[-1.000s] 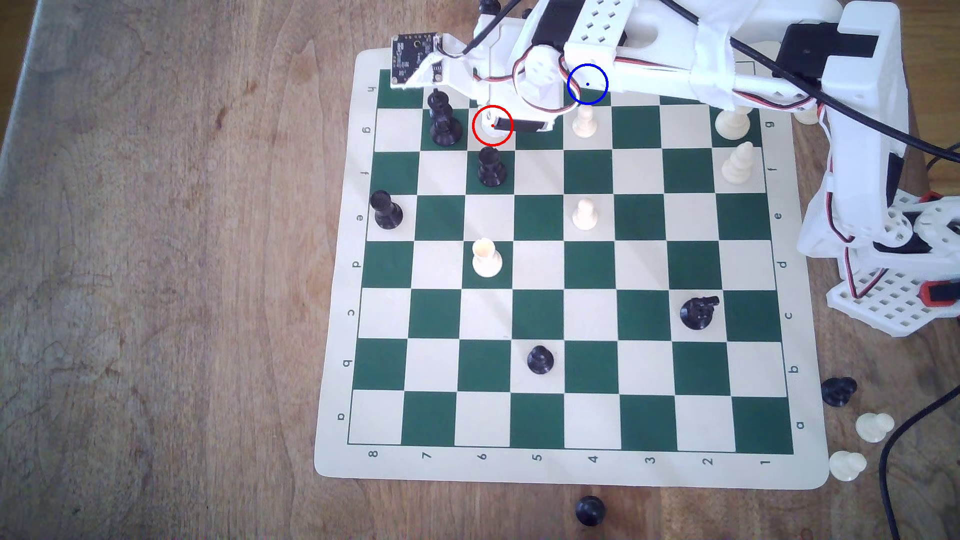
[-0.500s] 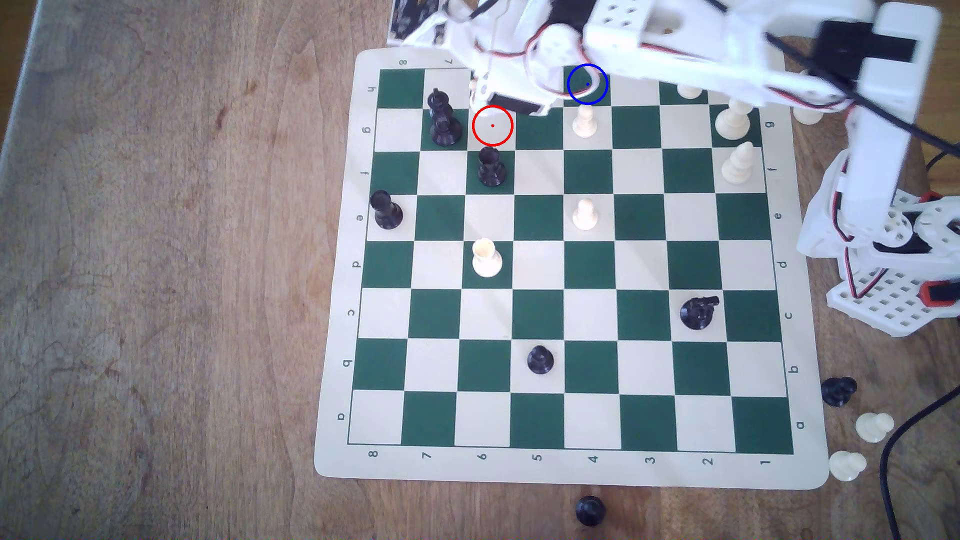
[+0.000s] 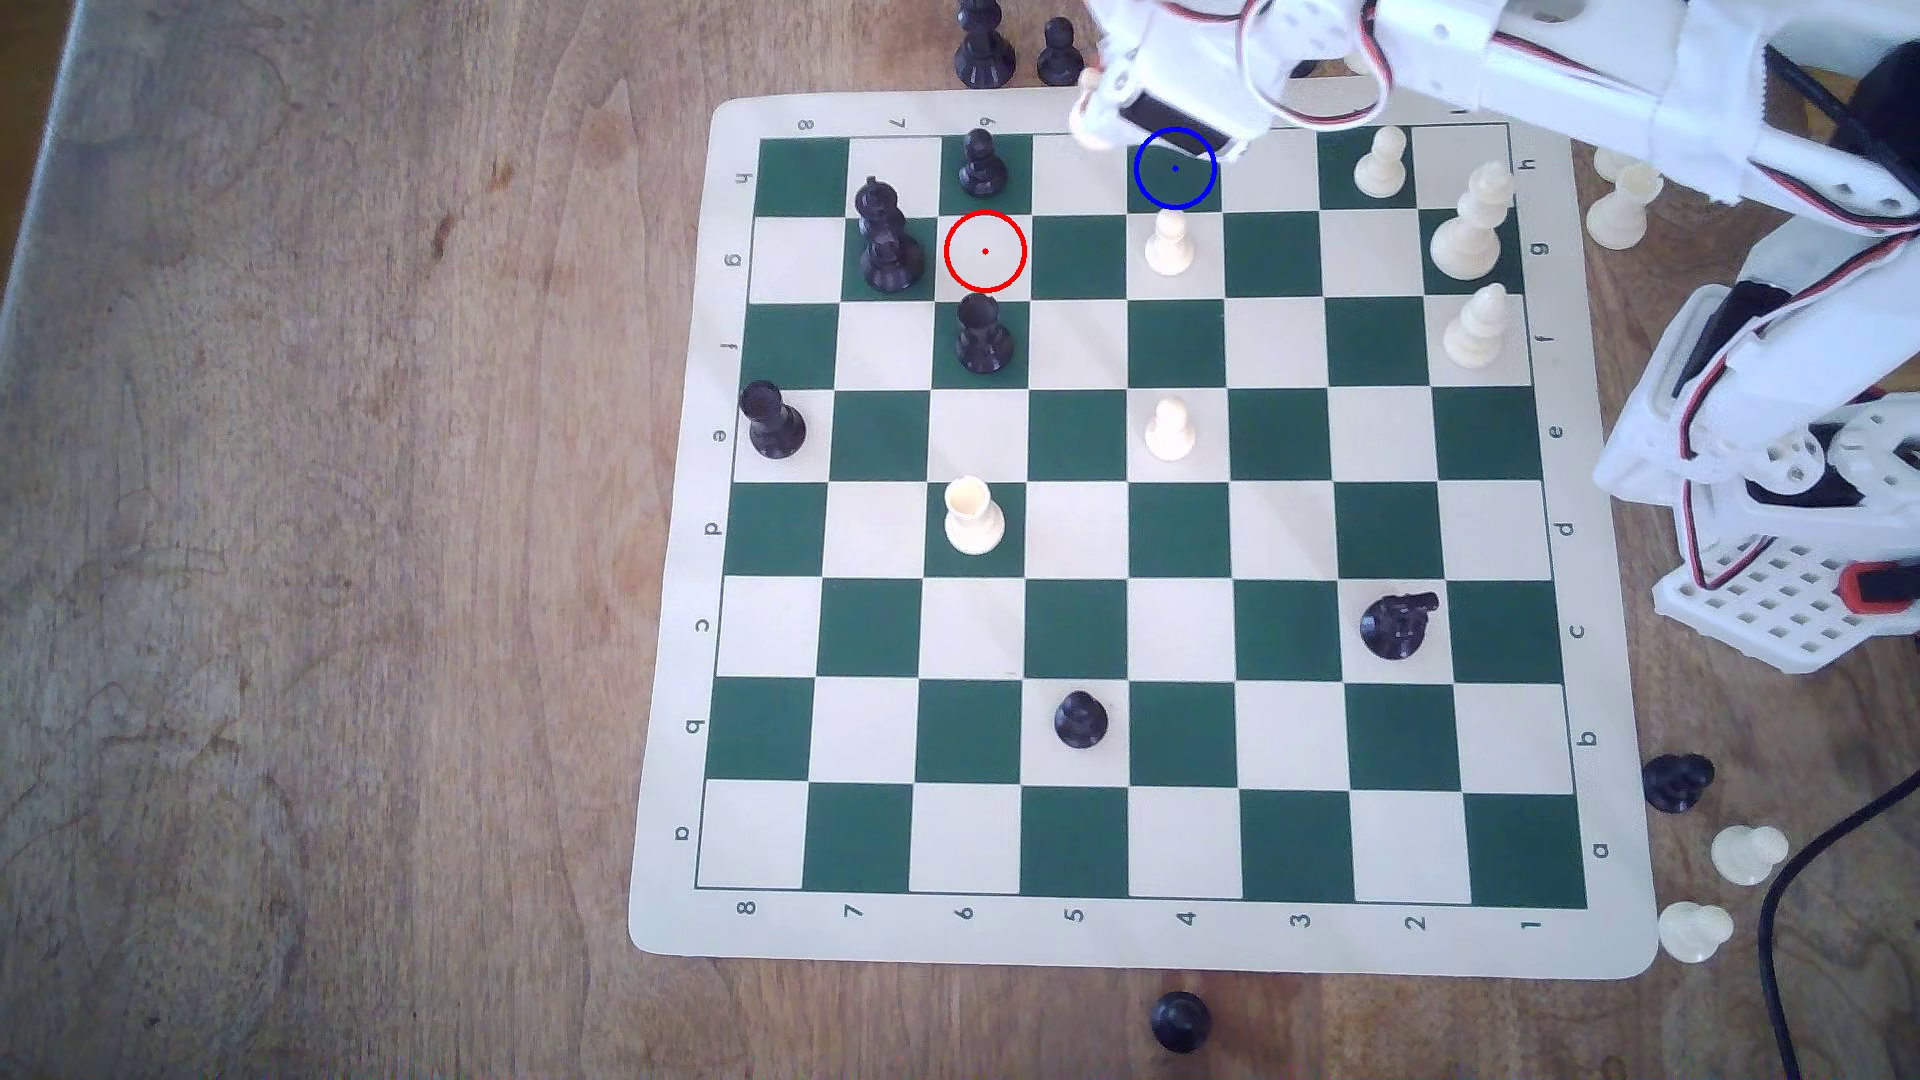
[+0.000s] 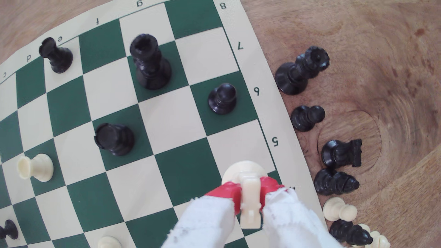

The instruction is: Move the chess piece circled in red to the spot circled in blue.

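The cream knight (image 4: 249, 190) is gripped between the red-tipped fingers (image 4: 226, 190) of the gripper (image 4: 250, 194), which are closed on its body. In the wrist view its long axis runs straight away from the camera, round base toward the board (image 4: 71, 107), head toward the wrist. It is held above the board's far edge by file 5. In the exterior view the gripper (image 3: 1117, 114) is seen just beside the blue-ringed square (image 3: 1175, 192), at the board's (image 3: 665, 935) far edge; the knight there is blurred, apparently lifted clear. The red-ringed square (image 3: 985, 251) is bare.
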You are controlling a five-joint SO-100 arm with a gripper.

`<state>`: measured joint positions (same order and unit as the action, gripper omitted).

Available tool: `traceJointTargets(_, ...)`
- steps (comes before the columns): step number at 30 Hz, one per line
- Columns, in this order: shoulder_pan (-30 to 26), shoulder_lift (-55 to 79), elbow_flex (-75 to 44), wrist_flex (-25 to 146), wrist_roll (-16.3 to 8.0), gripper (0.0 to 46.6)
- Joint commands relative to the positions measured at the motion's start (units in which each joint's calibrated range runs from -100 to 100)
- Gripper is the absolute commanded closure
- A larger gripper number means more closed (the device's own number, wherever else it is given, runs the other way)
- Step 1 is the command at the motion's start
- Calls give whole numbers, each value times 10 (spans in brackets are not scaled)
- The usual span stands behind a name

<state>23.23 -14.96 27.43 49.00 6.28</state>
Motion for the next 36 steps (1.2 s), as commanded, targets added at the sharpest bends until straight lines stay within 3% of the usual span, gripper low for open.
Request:
traceJointTargets(1,18,-60,21,-40,-15,464)
traceJointTargets(7,47,-46,55,-78,-26,464)
traceJointTargets(15,43,-2,58,-90,-43,464)
traceJointTargets(36,46,93,50,-105,-42,464)
